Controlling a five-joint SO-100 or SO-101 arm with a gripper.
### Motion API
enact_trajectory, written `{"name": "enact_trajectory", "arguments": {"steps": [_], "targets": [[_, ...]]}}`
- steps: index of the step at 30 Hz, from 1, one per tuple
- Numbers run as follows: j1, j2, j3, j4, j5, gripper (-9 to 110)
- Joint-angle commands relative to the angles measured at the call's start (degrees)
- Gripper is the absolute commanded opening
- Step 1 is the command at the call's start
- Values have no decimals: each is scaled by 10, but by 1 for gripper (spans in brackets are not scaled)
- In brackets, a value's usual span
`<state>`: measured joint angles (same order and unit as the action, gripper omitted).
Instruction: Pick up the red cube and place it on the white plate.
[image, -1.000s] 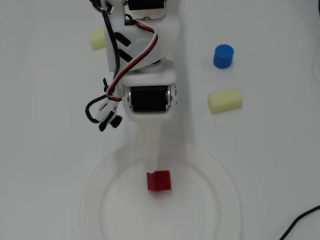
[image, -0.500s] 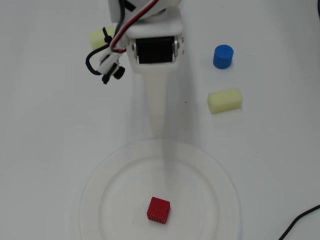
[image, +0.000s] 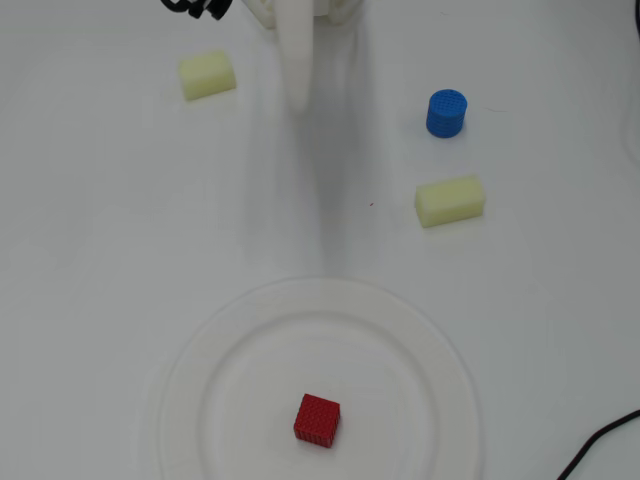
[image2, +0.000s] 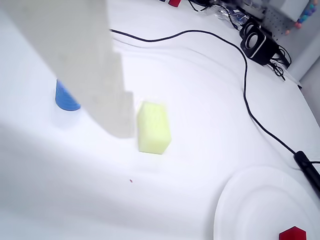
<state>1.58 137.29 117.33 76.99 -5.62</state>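
The red cube (image: 317, 420) lies on the white plate (image: 440, 360), a little below the plate's middle, with nothing touching it. In the wrist view only its top edge (image2: 292, 233) shows at the bottom right, on the plate (image2: 250, 200). My gripper (image: 297, 98) is at the top of the overhead view, far from the plate, and appears as one white tapered shape with no gap. In the wrist view the gripper (image2: 122, 131) is blurred at the upper left and holds nothing.
A blue cylinder (image: 446, 113) and a pale yellow block (image: 450, 200) stand right of the gripper; another yellow block (image: 207, 75) lies to its left. A black cable (image: 600, 445) enters at the bottom right. Speakers (image2: 260, 42) stand beyond the table.
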Motion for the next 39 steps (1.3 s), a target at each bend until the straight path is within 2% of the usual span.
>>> {"name": "enact_trajectory", "arguments": {"steps": [1, 12, 19, 24, 28, 35, 39], "targets": [[3, 111, 120, -52, -4, 37], [-1, 284, 374, -140, -4, 38], [18, 435, 533, -144, -13, 35], [13, 600, 648, -97, -20, 32], [11, 600, 667, -87, 6, 26], [10, 600, 678, -63, 17, 0], [11, 600, 677, -62, 14, 0]]}}
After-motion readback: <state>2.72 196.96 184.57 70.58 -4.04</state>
